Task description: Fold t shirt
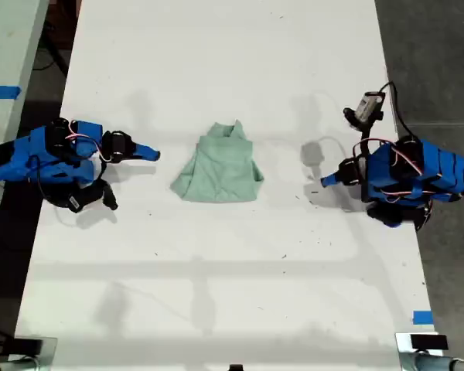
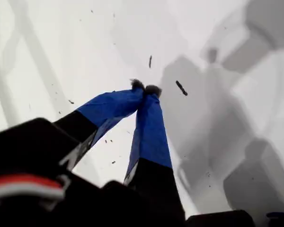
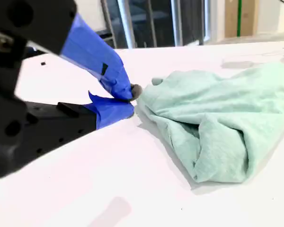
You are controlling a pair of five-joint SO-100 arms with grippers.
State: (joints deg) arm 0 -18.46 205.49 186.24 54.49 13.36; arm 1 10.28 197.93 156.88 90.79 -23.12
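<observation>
2 grippers are mine, and both have their tips pressed together with nothing between them. My first gripper (image 2: 146,89) points down over bare white table (image 1: 216,294), with only specks and grey shadows around it. My second gripper (image 3: 130,97) sits low over the table, its tips just beside the edge of the t shirt (image 1: 218,166). The t shirt lies bunched and wrinkled at the centre of the exterior view, between 2 blue arms.
</observation>
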